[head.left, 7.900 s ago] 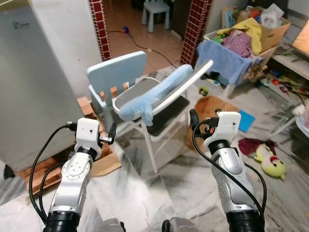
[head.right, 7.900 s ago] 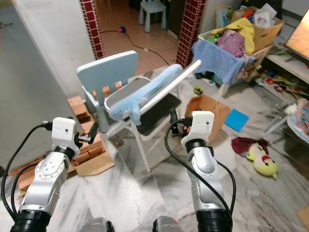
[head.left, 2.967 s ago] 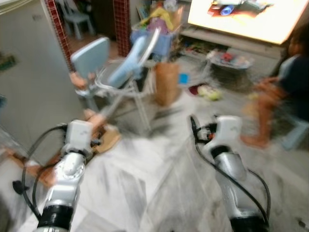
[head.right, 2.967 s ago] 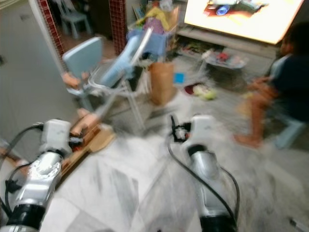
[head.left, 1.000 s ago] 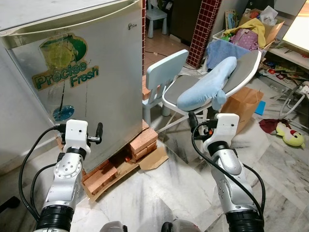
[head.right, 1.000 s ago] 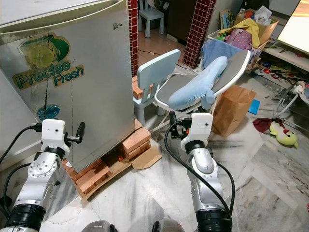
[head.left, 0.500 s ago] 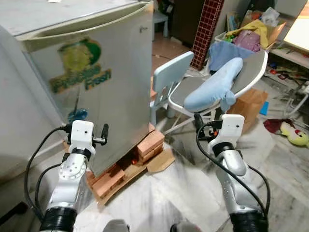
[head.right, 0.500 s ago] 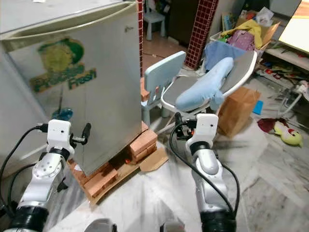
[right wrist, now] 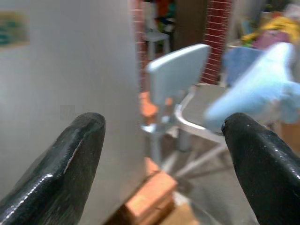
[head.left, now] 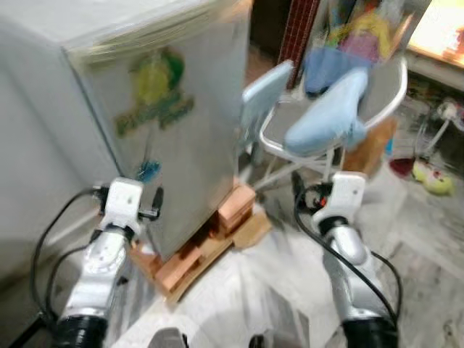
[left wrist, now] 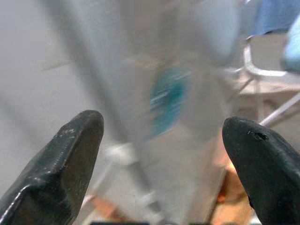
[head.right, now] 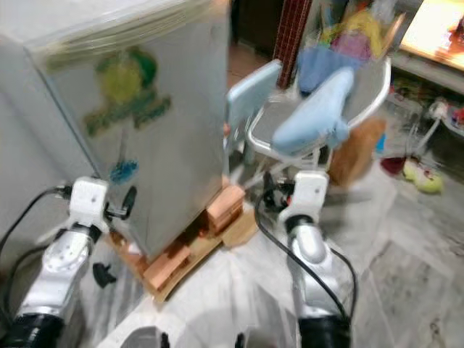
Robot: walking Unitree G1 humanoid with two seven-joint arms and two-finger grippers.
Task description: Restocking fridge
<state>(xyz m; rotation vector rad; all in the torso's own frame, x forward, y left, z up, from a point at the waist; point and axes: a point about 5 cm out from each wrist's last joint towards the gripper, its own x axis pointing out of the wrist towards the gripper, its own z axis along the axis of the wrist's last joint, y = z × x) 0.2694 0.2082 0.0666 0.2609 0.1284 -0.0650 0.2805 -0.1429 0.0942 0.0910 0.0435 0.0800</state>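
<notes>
The fridge (head.left: pixel 156 116) is the biggest thing in front of me, a tall grey box standing upright with its door shut and a green sticker (head.left: pixel 152 94) on the front; it sits raised on a stack of bricks (head.left: pixel 210 239) over the marble floor (head.left: pixel 428 239). It lies ahead and to my left, so my left arm is the nearer one: my left hand (head.left: pixel 156 203) hangs just in front of the lower part of the door, close to it but not touching as far as I can tell, while my right hand (head.left: pixel 299 190) is out past the fridge's right edge, pointing toward the pale blue chair (head.left: pixel 264 94) and the folding seat with a blue cushion (head.left: pixel 326 119) beside it. Everything is blurred, so I can't make out a handle or which edge the door swings from. In the wrist views both hands are spread wide, the black fingers (left wrist: pixel 70 154) well apart, and there is nothing between them; the right one's fingers (right wrist: pixel 77 150) frame the side of the fridge and the chair. I judge the door has yet to be opened, and the left hand looks best placed for that.
</notes>
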